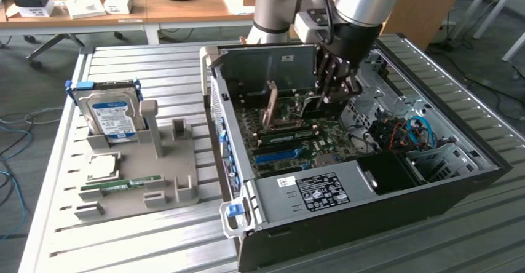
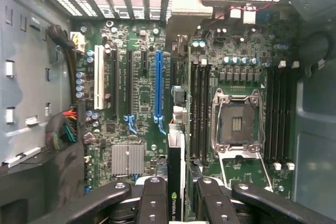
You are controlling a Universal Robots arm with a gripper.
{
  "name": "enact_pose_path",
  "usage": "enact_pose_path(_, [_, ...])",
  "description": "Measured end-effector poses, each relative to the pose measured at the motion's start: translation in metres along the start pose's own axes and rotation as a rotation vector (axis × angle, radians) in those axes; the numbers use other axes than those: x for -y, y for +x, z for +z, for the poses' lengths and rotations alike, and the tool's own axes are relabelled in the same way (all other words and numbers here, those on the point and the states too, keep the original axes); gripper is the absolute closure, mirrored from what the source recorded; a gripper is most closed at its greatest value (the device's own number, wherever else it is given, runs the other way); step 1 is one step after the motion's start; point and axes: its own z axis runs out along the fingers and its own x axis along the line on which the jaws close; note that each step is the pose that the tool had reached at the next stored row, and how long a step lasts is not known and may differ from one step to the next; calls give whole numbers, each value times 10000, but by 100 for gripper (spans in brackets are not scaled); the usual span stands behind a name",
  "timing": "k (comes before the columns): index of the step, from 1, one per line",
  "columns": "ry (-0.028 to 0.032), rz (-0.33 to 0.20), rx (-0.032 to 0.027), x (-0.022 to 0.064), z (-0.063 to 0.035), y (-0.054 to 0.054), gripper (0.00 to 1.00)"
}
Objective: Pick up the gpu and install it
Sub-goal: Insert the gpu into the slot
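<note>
Grey slatted metal forms the table (image 1: 139, 64) in the exterior view. At the exterior view's left a grey holder (image 1: 176, 184) carries an upright hard drive (image 1: 113, 116) with a blue label and, nearer the camera, a flat green RAM stick (image 1: 123, 185). At the exterior view's right lies the open computer case (image 1: 459, 181). My gripper (image 1: 335, 91) reaches down into its far half, over the motherboard (image 1: 303, 144). An upright grey metal panel (image 1: 262, 64) stands just to its left and blue cables (image 1: 418, 131) lie to its right.

Wrist view, looking down onto the board: the gpu (image 2: 176, 156) is pinched between my black fingers (image 2: 152, 195), one on each face. It appears edge-on, a thin dark strip with a green logo near my fingers. It sits between the blue expansion slot (image 2: 158, 87) and the black memory slots (image 2: 202, 108). Whether its lower edge touches the board I cannot tell. The open CPU socket (image 2: 236, 124) lies beyond the memory slots, and a silver heatsink (image 2: 128, 158) lies beside the blue slot's end.
</note>
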Motion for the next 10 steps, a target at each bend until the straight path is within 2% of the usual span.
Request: enact_pose_path(10, [0, 0, 0, -13, -5, 99, 74])
